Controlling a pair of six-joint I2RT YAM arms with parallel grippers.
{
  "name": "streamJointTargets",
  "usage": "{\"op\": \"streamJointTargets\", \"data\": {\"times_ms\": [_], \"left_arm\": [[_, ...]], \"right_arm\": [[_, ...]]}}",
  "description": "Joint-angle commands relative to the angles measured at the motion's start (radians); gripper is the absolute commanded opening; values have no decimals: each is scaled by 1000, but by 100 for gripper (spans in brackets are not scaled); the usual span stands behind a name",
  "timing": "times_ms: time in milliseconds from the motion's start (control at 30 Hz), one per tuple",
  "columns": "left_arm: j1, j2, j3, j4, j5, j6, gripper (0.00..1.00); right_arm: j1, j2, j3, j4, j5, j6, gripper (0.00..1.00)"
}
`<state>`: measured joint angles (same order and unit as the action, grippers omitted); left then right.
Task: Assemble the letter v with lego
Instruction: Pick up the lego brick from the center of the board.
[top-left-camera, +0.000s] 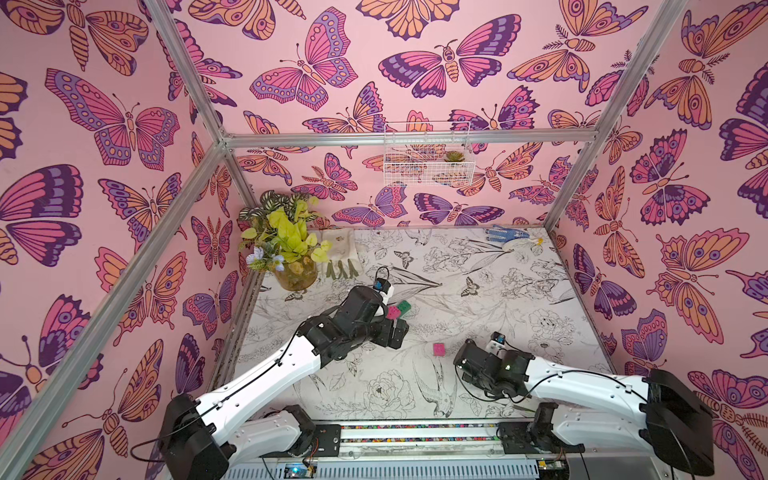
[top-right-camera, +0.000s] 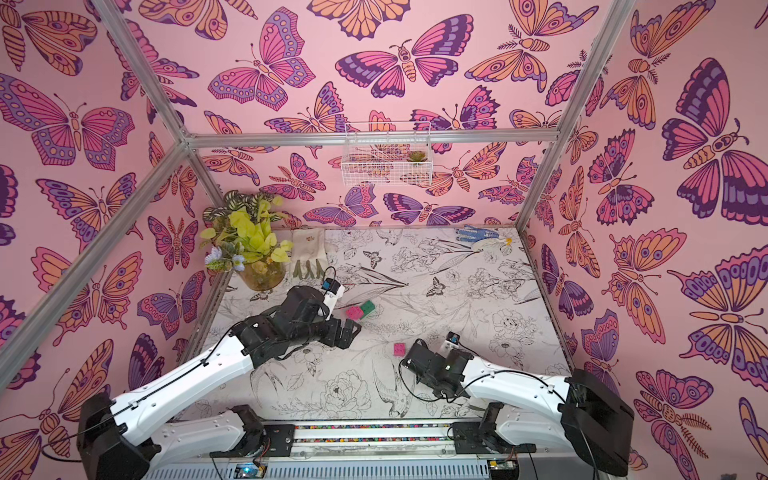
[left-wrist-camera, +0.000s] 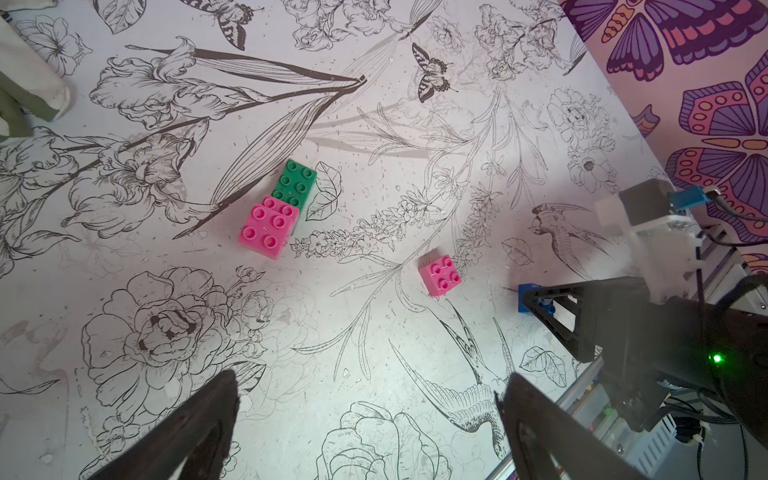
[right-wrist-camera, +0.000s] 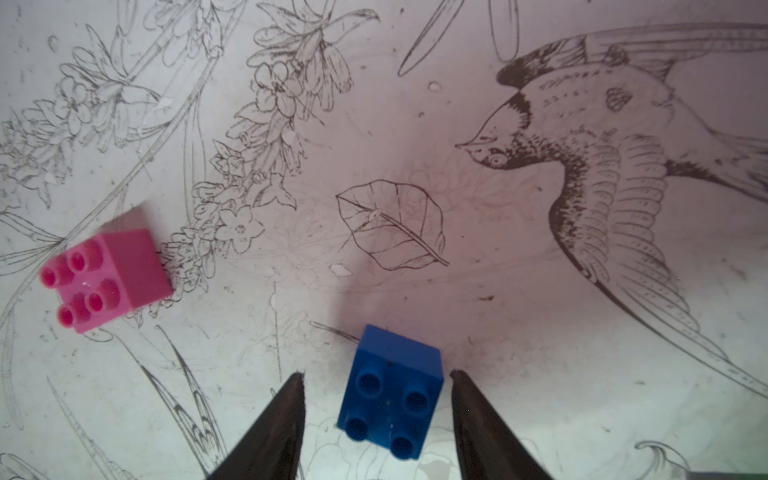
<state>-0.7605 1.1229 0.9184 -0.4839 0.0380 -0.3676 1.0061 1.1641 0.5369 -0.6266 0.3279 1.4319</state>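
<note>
The bench (top-left-camera: 498, 291) is covered with a pale sheet printed in black line drawings of flowers, leaves, swallows and butterflies, and its surface is scuffed and speckled in the wrist views. Pink wallpaper (top-left-camera: 124, 124) with large purple, magenta and orange butterflies and moths closes it in on three sides, and bare aluminium struts (top-left-camera: 411, 139) frame the corners and back edge. A white wire basket (top-left-camera: 428, 176) hangs on the back wall with a small succulent (top-left-camera: 454, 156) inside. In the far left corner stands a glass vase of leafy stems (top-left-camera: 291, 245), with a cream glove (top-left-camera: 338, 249) lying just beside it; a blue-and-white glove (top-left-camera: 505, 236) lies in the far right corner. Left of centre the green brick (left-wrist-camera: 293, 183) lies flat, and the stacked pink bricks (left-wrist-camera: 268, 226) sit stepped on one end of it, a start on the letter v. The left end effector (left-wrist-camera: 370, 376) hovers near that stack with its fingers spread wide and nothing between them. A loose pink brick (top-left-camera: 438, 349) sits alone near the middle of the bench, between the two arms. Just beside it, under the right arm, is the blue brick (right-wrist-camera: 390, 395), studs up on the sheet. The right end effector (right-wrist-camera: 377, 372) straddles this brick, one finger on either side, with a clear gap on one side and a thin one on the other, so it is not clamped.
</note>
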Motion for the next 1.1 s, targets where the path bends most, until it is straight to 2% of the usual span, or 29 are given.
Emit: {"op": "streamJointTargets", "data": {"times_ms": [0,333,433,500,567,667,1067], "left_arm": [[-6,-22,-21,27,17,16,100],[-5,-32,-31,33,26,22,100],[-5,-35,-33,37,26,21,100],[-5,-37,-33,35,26,21,100],[-5,-37,-36,35,26,21,100],[-5,-40,-41,36,25,21,100],[-5,-43,-45,34,23,15,100]], "right_arm": [[10,40,44,-5,15,16,53],[10,97,61,-10,5,24,52],[12,101,58,-13,2,28,49],[12,102,54,1,-1,28,43],[13,110,58,1,-3,26,42],[17,123,58,0,-8,25,35],[22,137,50,4,-17,13,35]]}}
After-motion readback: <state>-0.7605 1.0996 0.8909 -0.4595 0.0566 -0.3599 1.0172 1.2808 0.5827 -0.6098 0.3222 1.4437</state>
